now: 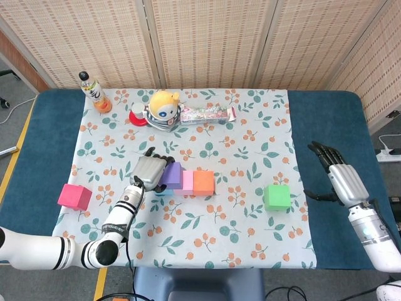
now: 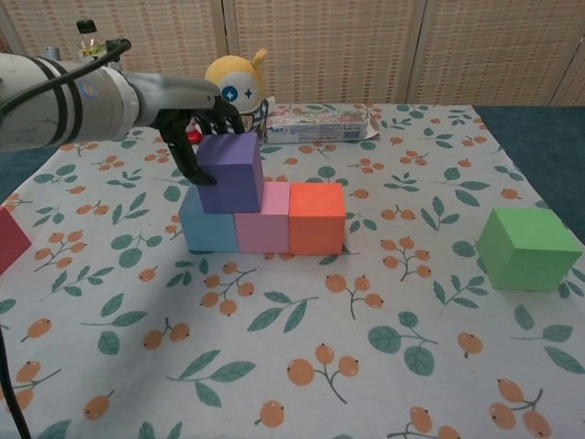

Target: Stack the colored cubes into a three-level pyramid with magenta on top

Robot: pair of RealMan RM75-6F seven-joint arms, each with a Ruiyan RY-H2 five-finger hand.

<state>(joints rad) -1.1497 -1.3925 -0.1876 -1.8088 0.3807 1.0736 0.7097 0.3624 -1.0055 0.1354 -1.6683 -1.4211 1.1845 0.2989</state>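
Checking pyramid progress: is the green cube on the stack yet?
No, the green cube sits alone on the cloth, apart from the orange cube.

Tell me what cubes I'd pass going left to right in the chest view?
Magenta cube at the left edge, blue cube, pink cube, orange cube, green cube. The purple cube overlaps blue and pink, so it's left out.

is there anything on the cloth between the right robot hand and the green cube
Nothing visible. In the head view the right robot hand hovers open over the blue table edge, and only bare patterned cloth separates it from the green cube. The left robot hand is busy holding the purple cube on the bottom row.
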